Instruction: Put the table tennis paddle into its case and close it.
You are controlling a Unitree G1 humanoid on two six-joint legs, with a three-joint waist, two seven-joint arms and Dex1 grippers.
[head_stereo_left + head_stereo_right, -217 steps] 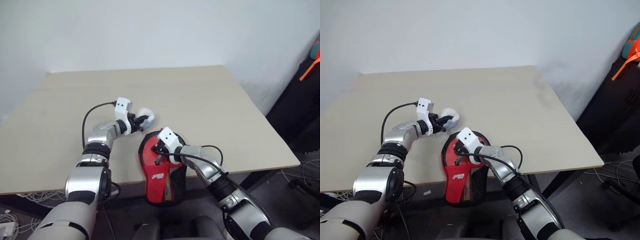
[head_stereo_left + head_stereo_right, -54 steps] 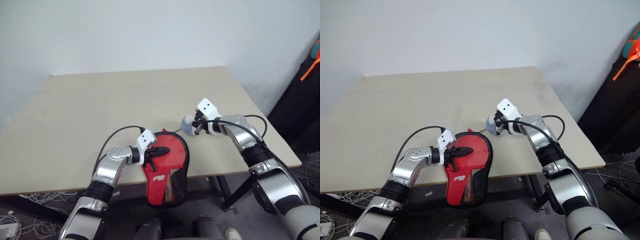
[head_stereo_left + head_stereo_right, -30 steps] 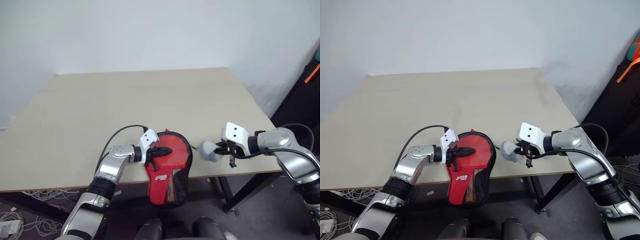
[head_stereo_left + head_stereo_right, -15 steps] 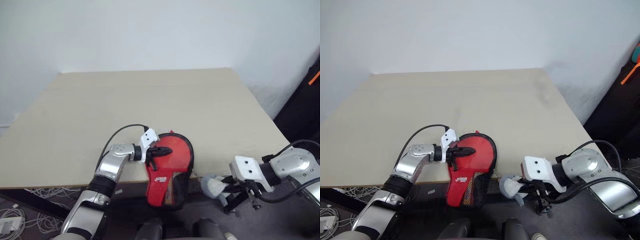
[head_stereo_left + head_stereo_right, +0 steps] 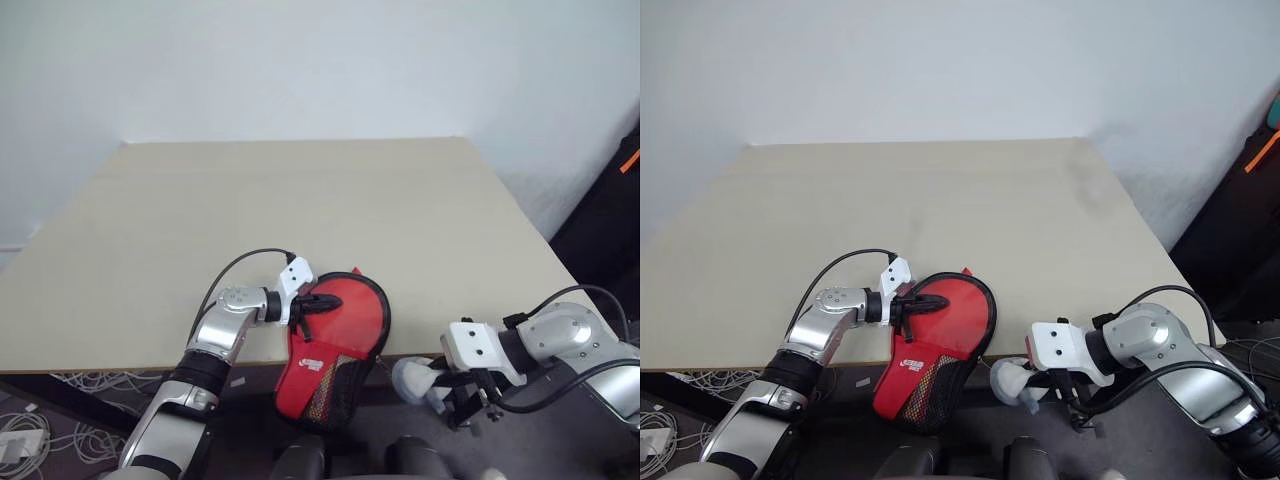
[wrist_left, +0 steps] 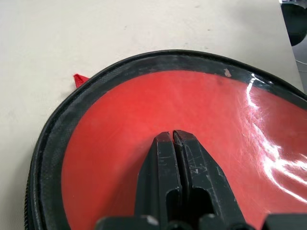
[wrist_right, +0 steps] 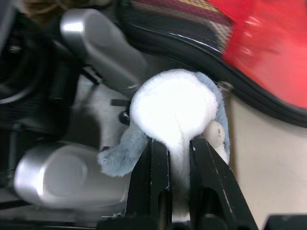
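Nearest you, your right gripper (image 5: 1038, 385) is hanging just off the table's near edge, its fingers pinching a small white-and-grey plush charm (image 7: 173, 109); judging by the wrist view, that charm is probably the zip pull of the case (image 5: 335, 345), so the closing step looks to be in hand. A little further in, the case is lying at the near edge of the table (image 5: 300, 200), its red round part on the top and its mesh-panelled handle end drooping over the edge. Your left gripper (image 5: 307, 303) is pressing down on the red face with its fingers shut together, holding nothing, just pinning the case flat. The table tennis paddle is presumably inside; you cannot tell from these views, since the case's red cover hides it. Next, you are likely needing to draw the charm on around the black zip rim (image 6: 144, 60) while keeping the left pin firm, watching that the overhanging end is not sliding off the edge. Beyond the case, nothing on the table is standing in your way.
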